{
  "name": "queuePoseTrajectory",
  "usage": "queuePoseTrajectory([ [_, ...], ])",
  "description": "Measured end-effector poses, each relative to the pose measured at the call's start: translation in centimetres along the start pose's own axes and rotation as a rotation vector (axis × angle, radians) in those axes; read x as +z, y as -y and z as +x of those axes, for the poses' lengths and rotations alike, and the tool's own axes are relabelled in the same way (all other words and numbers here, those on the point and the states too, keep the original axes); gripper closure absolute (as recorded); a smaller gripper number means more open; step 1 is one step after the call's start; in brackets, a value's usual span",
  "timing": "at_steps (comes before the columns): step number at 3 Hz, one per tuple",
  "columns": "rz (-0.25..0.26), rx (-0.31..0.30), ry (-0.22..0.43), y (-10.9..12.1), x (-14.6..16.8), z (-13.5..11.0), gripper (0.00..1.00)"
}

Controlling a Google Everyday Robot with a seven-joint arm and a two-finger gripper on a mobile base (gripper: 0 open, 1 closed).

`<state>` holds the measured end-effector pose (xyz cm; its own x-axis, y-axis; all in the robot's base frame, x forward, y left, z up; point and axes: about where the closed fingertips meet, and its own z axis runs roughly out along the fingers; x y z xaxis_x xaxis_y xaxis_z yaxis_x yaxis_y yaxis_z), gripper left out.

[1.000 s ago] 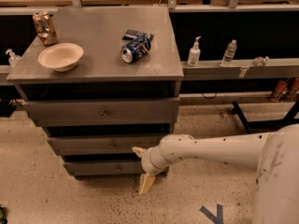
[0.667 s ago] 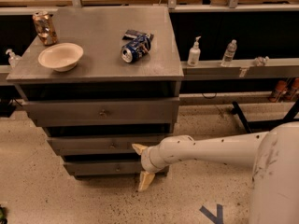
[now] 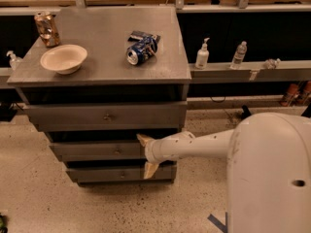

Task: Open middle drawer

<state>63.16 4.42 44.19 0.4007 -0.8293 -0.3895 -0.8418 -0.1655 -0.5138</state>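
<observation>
The tool [image 3: 146,154] is spread wide, one tan finger [image 3: 144,140] pointing up and the other down, with nothing between them. It sits in front of the right end of the middle drawer [image 3: 92,150]. The upper finger is at that drawer's top edge and the lower one reaches over the bottom drawer [image 3: 112,174]. Whether the fingers touch the metal cannot be told. The middle drawer's small knob [image 3: 116,152] lies just left of the tool, under the top drawer [image 3: 73,116].

gripper [image 3: 147,155] — before middle drawer [image 3: 92,150]; right end
</observation>
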Motion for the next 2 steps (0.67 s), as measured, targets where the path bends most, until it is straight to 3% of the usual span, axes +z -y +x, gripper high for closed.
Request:
queuePoseTrajectory([
  [1,0.011,-0.014,-0.022,1.9,2.2,1.4,0.00],
  [2,-0.004,-0.023,-0.042,2.7,3.9,2.1,0.15],
])
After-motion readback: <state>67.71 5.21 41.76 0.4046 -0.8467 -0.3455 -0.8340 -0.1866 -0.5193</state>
